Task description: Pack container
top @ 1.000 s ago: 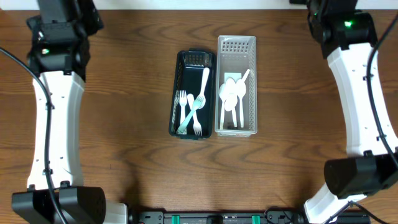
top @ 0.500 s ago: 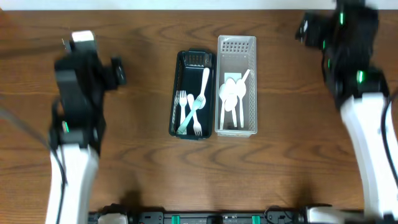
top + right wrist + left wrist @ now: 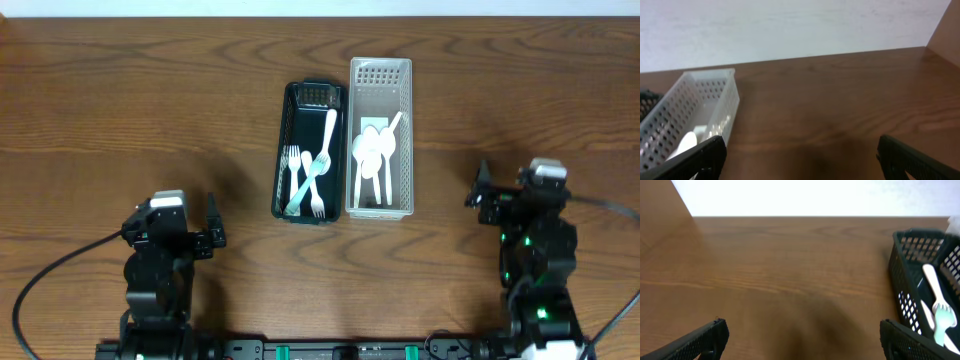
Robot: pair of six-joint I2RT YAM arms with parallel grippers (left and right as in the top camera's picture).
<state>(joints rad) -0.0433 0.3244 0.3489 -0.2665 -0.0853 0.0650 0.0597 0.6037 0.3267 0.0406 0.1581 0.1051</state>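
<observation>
From overhead, both arms have folded down to the near edge of the brown wooden table. A second ago they reached up along its sides. The left gripper now sits at about eight o'clock and the right gripper at about four o'clock, each well apart from the containers.

The black perforated plastic basket and the clear perforated plastic basket have not shifted. They lie side by side, touching, just toward twelve o'clock of centre. The white plastic forks lie in the black one with one pale blue fork, and the white plastic spoons lie in the clear one.

In the left wrist view the black fingers stand wide apart with nothing between them. Only bare wood lies ahead, and the black basket shows at three o'clock with a fork inside.

In the right wrist view the fingers are likewise spread and empty. The clear basket lies at nine o'clock, and a pale wall runs along twelve o'clock.

With no cutlery left loose on the table and both arms withdrawn, the packing looks finished — this reads as the arms going to rest, not setting up another pick.
</observation>
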